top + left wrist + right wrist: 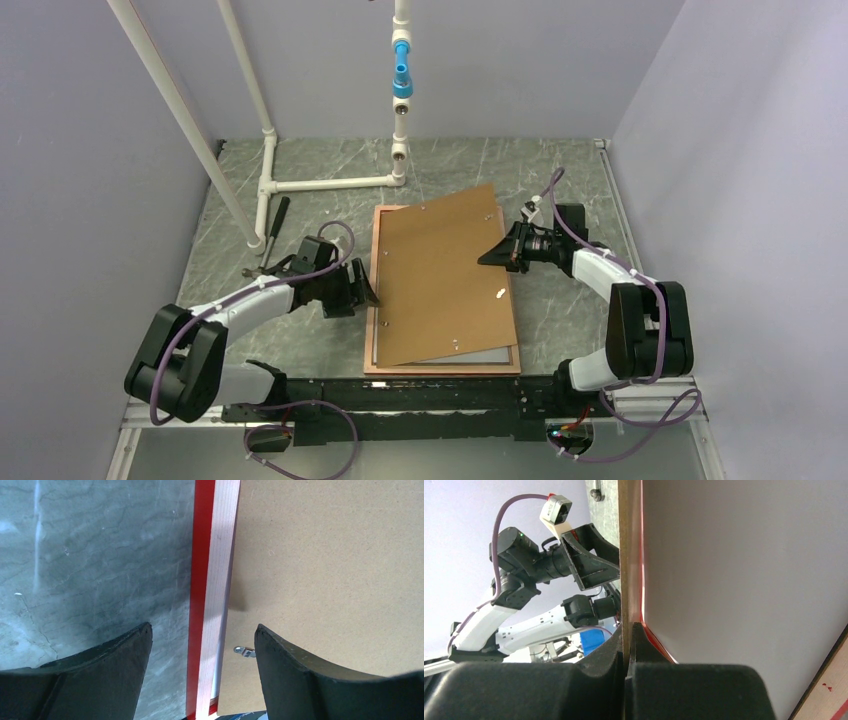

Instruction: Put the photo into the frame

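Note:
The frame lies flat mid-table with its pale wood face up, and its red side shows in the left wrist view. A brown backing board rests askew over it, raised on its right side. My right gripper is shut on that board's right edge. Beneath the board a plain pale sheet, apparently the photo white face up, lies inside the frame; a strip of it shows at the near end. My left gripper hangs open over the frame's left border, holding nothing.
A white pipe stand with a blue fitting stands at the back. A black tool lies at the left, behind my left arm. A small metal clip sits on the board's left edge.

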Controlling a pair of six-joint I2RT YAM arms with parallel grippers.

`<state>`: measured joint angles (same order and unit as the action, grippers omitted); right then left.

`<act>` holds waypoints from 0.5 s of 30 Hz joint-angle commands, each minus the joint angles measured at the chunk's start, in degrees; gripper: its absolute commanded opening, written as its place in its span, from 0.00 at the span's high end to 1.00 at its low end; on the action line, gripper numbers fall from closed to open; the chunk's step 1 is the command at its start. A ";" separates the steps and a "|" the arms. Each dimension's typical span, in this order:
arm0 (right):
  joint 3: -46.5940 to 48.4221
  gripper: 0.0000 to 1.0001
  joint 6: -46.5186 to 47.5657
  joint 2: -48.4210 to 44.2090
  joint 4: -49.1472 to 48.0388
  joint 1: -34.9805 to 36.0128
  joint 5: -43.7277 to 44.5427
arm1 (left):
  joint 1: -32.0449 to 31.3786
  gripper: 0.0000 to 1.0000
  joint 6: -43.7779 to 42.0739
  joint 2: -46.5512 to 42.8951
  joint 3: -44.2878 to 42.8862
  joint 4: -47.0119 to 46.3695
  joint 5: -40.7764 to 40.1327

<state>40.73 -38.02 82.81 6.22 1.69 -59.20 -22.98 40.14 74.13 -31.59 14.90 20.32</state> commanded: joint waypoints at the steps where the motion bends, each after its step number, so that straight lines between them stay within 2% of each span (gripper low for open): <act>1: -0.85 1.00 -3.34 -1.46 -8.54 0.24 -0.04 | -0.70 0.21 -0.24 1.35 -0.95 -0.72 -0.63; 15: 0.09 1.00 -0.30 -3.03 -4.19 0.24 3.51 | -1.19 0.21 -0.09 2.02 -0.67 -0.86 -1.15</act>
<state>39.77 -39.40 82.63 3.09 1.96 -57.12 -23.70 40.14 74.87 -31.97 14.20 20.25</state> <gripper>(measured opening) 0.019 0.788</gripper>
